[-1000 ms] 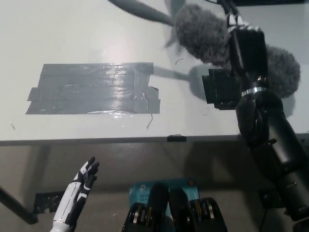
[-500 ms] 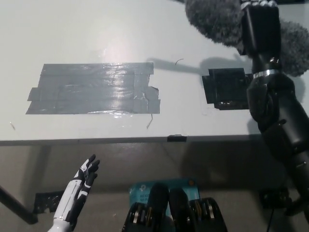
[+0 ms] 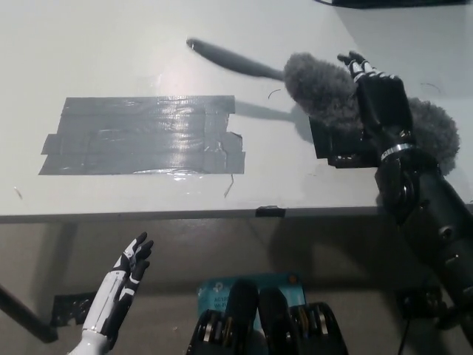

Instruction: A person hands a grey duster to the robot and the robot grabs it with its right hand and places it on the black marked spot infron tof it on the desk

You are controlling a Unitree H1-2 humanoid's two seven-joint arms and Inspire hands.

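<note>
The grey duster (image 3: pixel 325 92) is being let go by the black right hand (image 3: pixel 380 100) over the black marked spot (image 3: pixel 341 144), near the desk (image 3: pixel 111 44) front edge at right. Its handle (image 3: pixel 229 59) is angled up-left, seemingly raised above open desk surface. A grey tape patch (image 3: pixel 140 135) is seen left of the spot, well apart, with bare room between. The spot is partly hidden by fluff and hand; contact with it cannot be told. The white left hand (image 3: pixel 126 277) is held below the desk edge at lower left, fingers spread, empty.
</note>
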